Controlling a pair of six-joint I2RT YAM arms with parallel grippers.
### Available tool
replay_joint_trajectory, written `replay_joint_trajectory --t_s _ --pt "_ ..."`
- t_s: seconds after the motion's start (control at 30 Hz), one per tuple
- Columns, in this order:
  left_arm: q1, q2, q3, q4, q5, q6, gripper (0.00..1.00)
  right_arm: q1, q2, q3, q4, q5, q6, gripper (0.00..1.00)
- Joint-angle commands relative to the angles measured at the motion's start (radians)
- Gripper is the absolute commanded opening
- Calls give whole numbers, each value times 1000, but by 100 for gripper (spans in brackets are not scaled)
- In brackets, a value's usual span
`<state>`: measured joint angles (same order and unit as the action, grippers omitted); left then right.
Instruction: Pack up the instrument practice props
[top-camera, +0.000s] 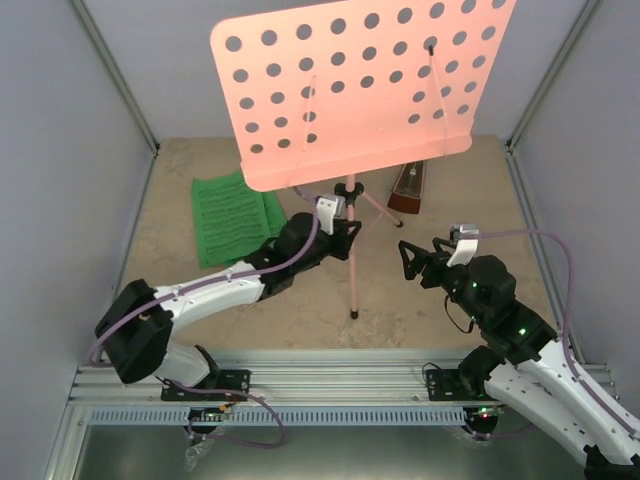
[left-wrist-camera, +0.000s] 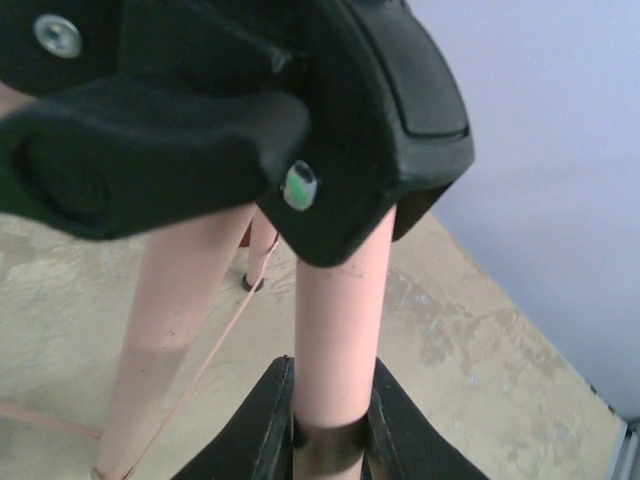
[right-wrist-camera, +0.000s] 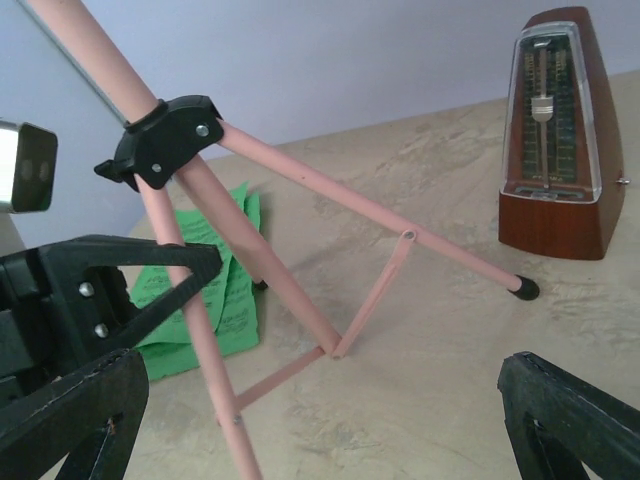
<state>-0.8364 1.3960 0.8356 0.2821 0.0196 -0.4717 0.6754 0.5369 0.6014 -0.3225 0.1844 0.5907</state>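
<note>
Lab enclosure: grey panel walls (top-camera: 60, 150), aluminium rails (top-camera: 330, 385).

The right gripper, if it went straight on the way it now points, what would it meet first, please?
Most likely the music stand's tripod legs: they cross just ahead of the open right gripper. Depth is unclear, so which leg comes first is uncertain. The metronome stands off to the side.

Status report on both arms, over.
Left gripper shut on music stand leg. Right gripper open, empty, nearby. Sheet music, metronome on table, unpacked. Nothing blocking.
</note>
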Motion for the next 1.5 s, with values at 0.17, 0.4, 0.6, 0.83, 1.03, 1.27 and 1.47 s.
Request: replay_joint_trajectory --t_s 0.17,0.4,0.6,0.83,1.03,1.27,1.47 --pt "-95 144 86 65 -226 -291 0 -4 -33 35 -47 51 14 98" --pt "-95 51 23 78 -204 -261 60 -4 -37 36 -42 54 5 98" --pt "-94 -120 -79 22 -227 -258 90 -5 -45 43 -45 49 5 98" --pt "-56 -349 -170 20 -119 -74 92 -5 -55 48 -59 63 -10 98" --pt "0 -463 -217 67 -156 280 80 -4 -68 33 -53 58 -1 98" --pt "0 -401 -309 357 -120 544 78 -4 -79 27 -59 54 7 98" --pt "0 -269 -361 641 -85 632 78 -4 -98 26 -68 54 15 98"
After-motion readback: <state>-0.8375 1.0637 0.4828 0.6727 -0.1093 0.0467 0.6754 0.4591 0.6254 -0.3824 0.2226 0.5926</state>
